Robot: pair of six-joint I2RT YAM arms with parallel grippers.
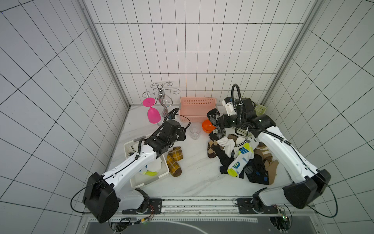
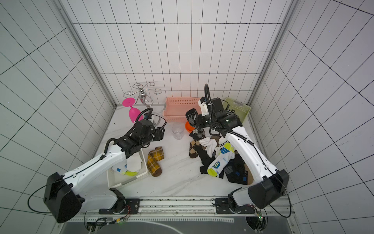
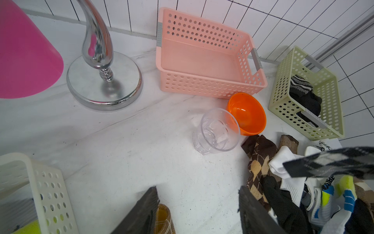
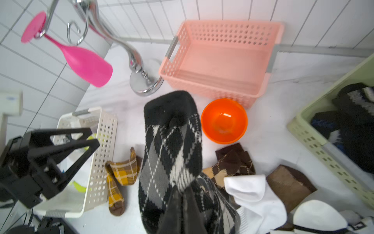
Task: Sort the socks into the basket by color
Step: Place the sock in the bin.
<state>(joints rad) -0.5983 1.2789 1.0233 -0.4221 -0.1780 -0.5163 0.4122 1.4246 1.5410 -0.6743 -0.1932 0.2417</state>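
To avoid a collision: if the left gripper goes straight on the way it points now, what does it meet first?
Probably the clear cup, standing just ahead of the open left gripper, with the orange bowl beyond it. Height is unclear, so it might instead pass above.

A: Where do the top views sit?
B: High above the near edge, looking down over the whole white marble-patterned table (image 1: 194, 178).
A: And the wrist views?
B: Low and close, facing the tiled back wall (image 3: 283, 20); both share the pink perforated plastic basket (image 3: 202, 85) and the round orange plastic bowl (image 4: 224, 121).
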